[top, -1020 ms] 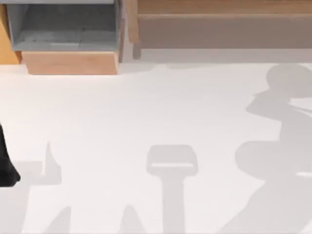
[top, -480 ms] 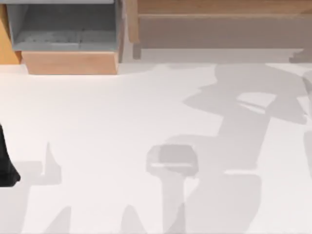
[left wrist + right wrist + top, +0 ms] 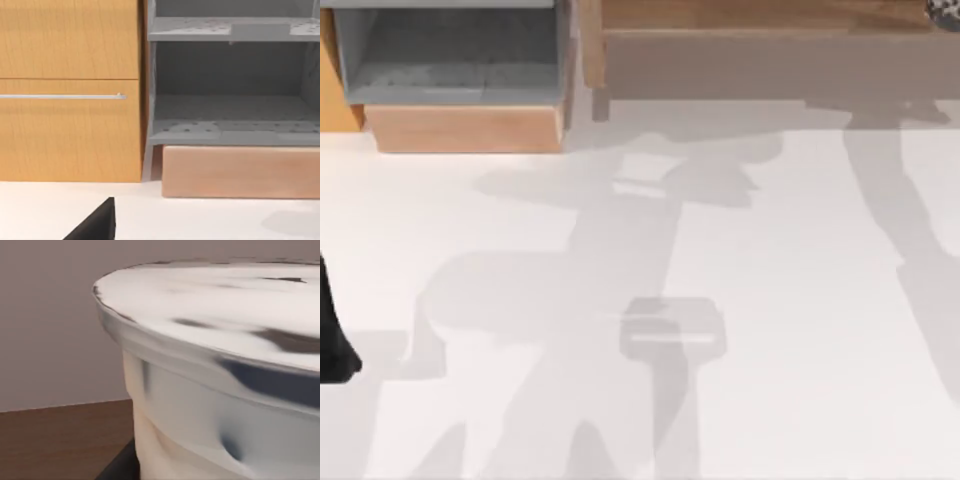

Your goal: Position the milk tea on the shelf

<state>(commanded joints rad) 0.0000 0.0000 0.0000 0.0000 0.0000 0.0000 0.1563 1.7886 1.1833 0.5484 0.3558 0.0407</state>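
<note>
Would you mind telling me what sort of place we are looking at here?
Probably a rendered kitchen or pantry mock-up: a white floor, a wooden table behind it, and an orange cabinet beside a grey shelf.

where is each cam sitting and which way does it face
Top view: above the floor, looking down; back edge holds the grey shelf and the wooden table, with the milk tea at its far right; part of the left arm shows at the left edge.
Left wrist view: low, facing the grey shelf and an orange cabinet; a dark part of the left arm shows.
Right wrist view: right up against the milk tea, over the table's wood.
Shared: top and left wrist views both show the shelf; top and right wrist views, the milk tea.
</note>
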